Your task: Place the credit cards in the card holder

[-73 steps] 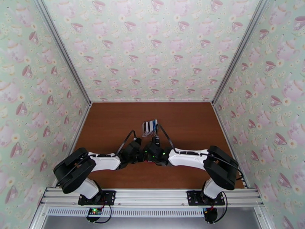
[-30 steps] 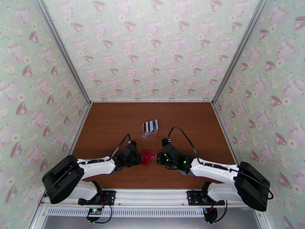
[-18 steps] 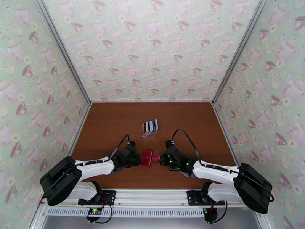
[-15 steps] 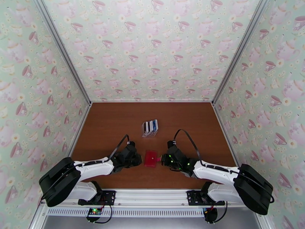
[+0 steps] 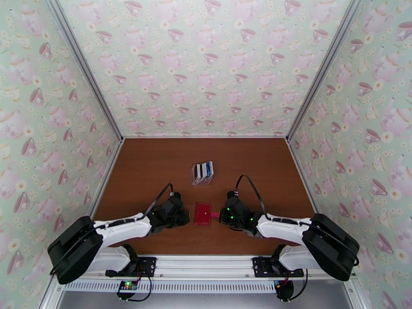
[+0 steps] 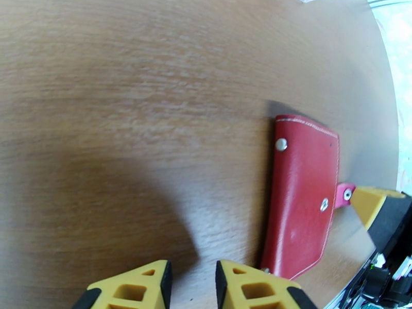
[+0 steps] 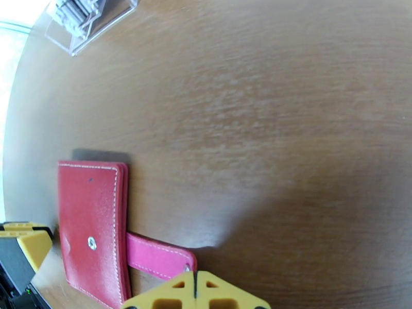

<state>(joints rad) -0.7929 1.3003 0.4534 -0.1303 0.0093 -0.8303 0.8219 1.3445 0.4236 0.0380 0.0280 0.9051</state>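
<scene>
Card holder (image 5: 203, 213) on table (image 5: 154, 166) (rack (image 5: 203, 172) behind)

Brown wooden tabletop (image 5: 154, 166) bare left and right; clear plastic card rack (image 5: 203, 172), red leather wallet (image 5: 203, 213) block centre.

Teacup wallpaper (image 5: 206, 63) around a brown table (image 5: 154, 166).
Pale green paper with pink teapots covers three sides, aluminium rails (image 5: 84, 68) line the corners, and the wood grain is evenly lit.

brown wood-grain surface (image 5: 154, 166), clear plastic slotted rack (image 7: 98, 27) standing near its middle, pale green wallpaper with pink teacups on three enclosing walls (image 5: 206, 63), silver aluminium rail (image 5: 206, 266) along the near edge
</scene>
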